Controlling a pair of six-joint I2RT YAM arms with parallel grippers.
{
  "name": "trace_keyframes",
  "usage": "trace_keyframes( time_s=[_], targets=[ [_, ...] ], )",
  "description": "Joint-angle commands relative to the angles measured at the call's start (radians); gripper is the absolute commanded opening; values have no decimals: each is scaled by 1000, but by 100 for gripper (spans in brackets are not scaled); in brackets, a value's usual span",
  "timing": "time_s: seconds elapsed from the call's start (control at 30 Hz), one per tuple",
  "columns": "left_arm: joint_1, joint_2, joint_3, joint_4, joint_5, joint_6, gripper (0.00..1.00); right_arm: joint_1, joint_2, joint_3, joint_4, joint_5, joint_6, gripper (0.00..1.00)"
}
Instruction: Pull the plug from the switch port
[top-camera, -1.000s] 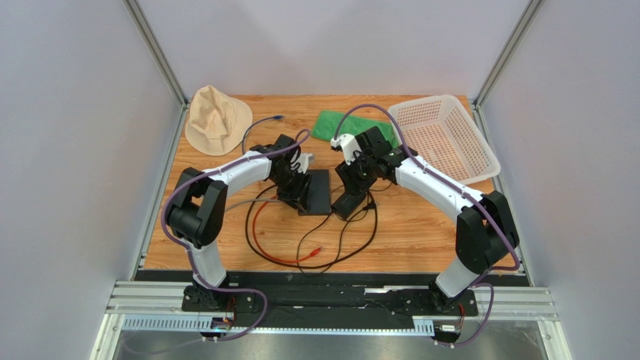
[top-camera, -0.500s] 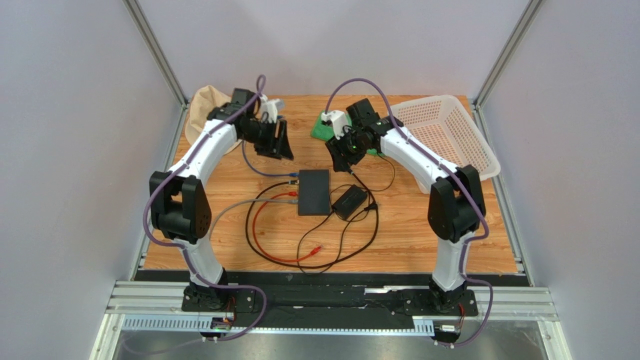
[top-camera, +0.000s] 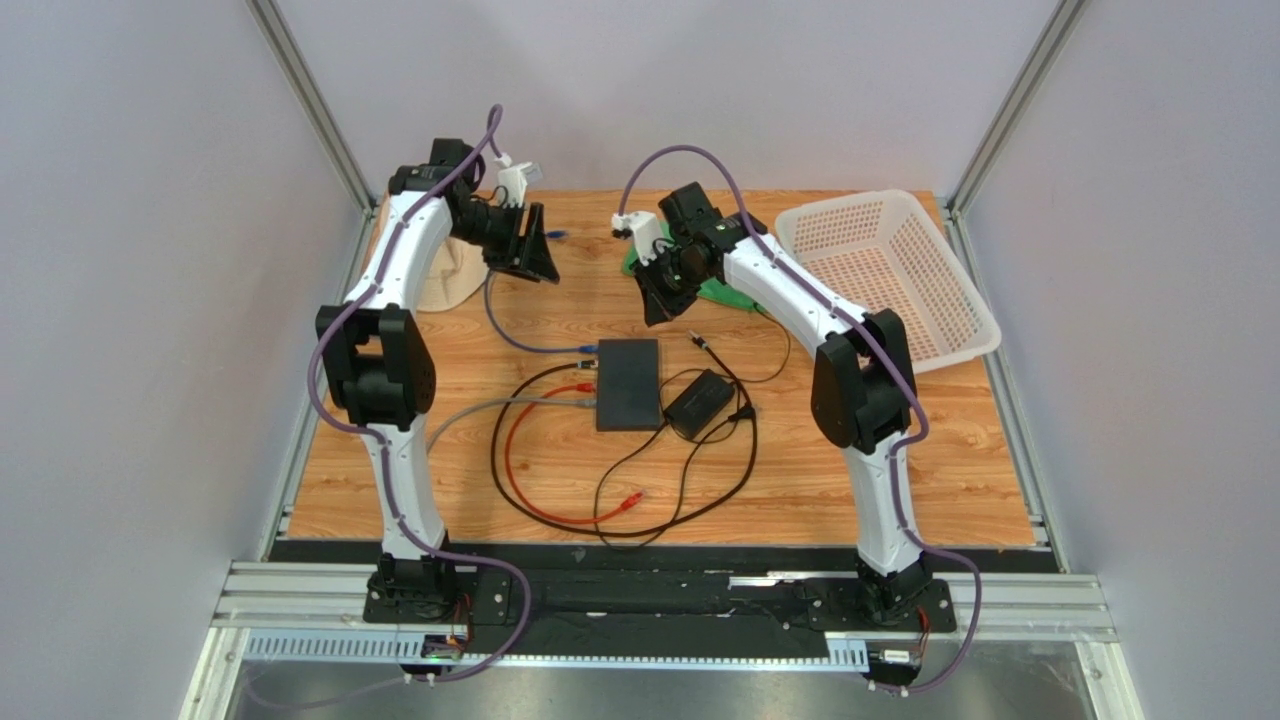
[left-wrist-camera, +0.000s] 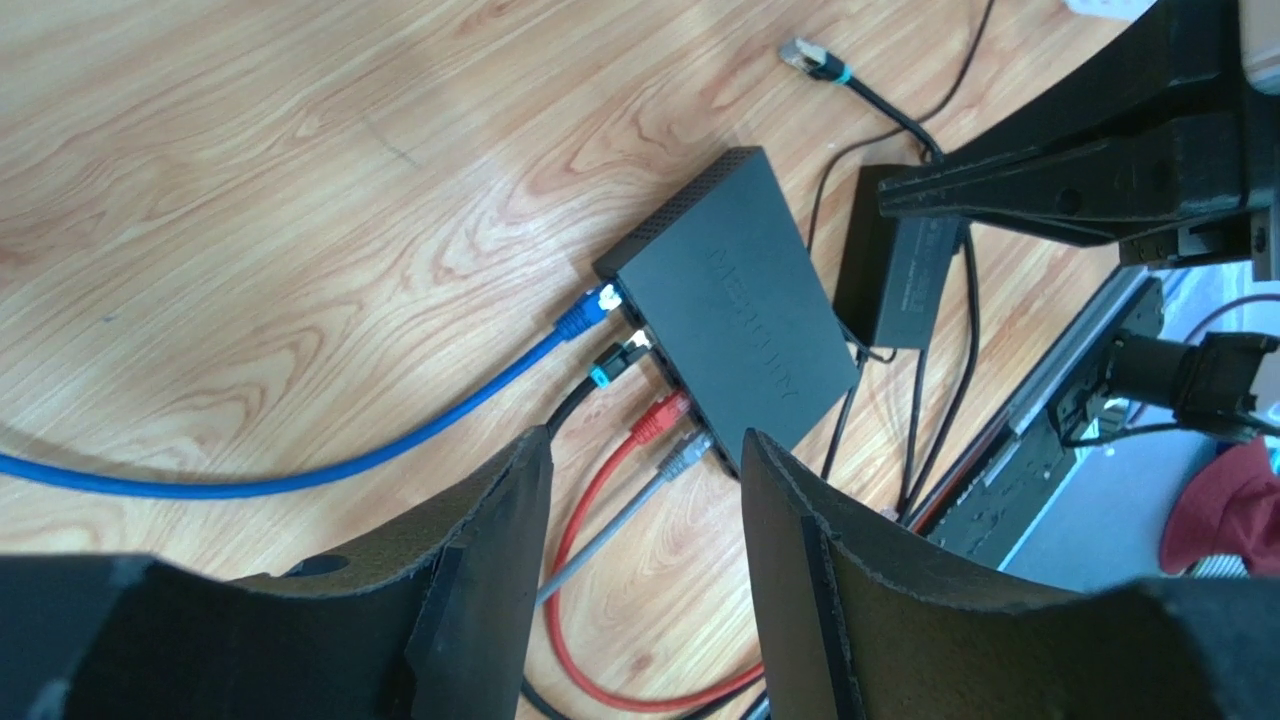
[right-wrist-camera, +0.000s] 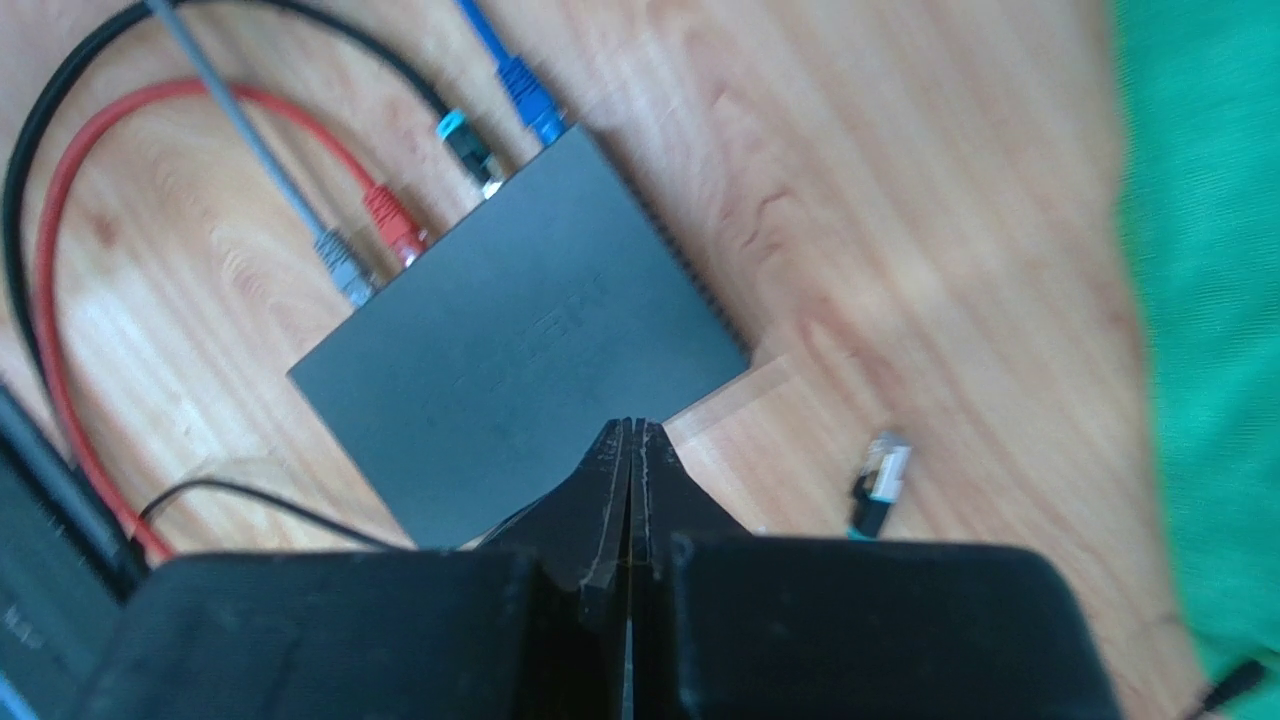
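The switch (top-camera: 627, 383) is a flat black box lying mid-table, also seen in the wrist views (left-wrist-camera: 751, 300) (right-wrist-camera: 526, 345). Along its left edge sit a blue plug (left-wrist-camera: 586, 312), a black plug (left-wrist-camera: 613, 360), a red plug (left-wrist-camera: 658, 420) and a grey plug (left-wrist-camera: 684, 450), all in ports. A loose plug (top-camera: 699, 344) (right-wrist-camera: 881, 468) on a black cable lies on the wood beyond the switch. My left gripper (top-camera: 534, 248) (left-wrist-camera: 643, 450) hangs high above the table, open and empty. My right gripper (top-camera: 657, 300) (right-wrist-camera: 631, 428) is raised too, shut on nothing.
A black power adapter (top-camera: 700, 402) lies right of the switch, with cable loops (top-camera: 601, 495) in front. A beige hat (top-camera: 451, 278) sits at the far left, a green cloth (top-camera: 736, 296) behind the right gripper, and a white basket (top-camera: 887, 270) at the far right.
The left arm has lifted from the switch, and both arms have drawn back toward the far edge. The right gripper has gone from open to shut.
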Motion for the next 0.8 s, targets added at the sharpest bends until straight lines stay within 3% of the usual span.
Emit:
trace_keyframes(
  time_s=[0.0,0.1,0.13,0.2,0.33,0.5,0.77],
  targets=[
    [4,-91,-123,92,9,-3,59,16,20,114,21,149,51,0],
    [4,-133,-226,234,-25,-55,60,16,112,186,-55,-22,56,0],
    [4,-116,-225,242,-24,-71,69,16,133,196,-78,-79,59,0],
    [4,-87,-181,231,-38,-92,75,16,163,178,-87,-176,109,0],
    [3,-33,-139,211,-41,-54,72,16,149,64,-26,-172,140,0],
    [4,22,-109,123,-65,20,72,17,210,122,-20,-124,148,0],
    [6,45,-122,165,-52,-46,73,17,241,20,-32,-18,122,0]
  ],
)
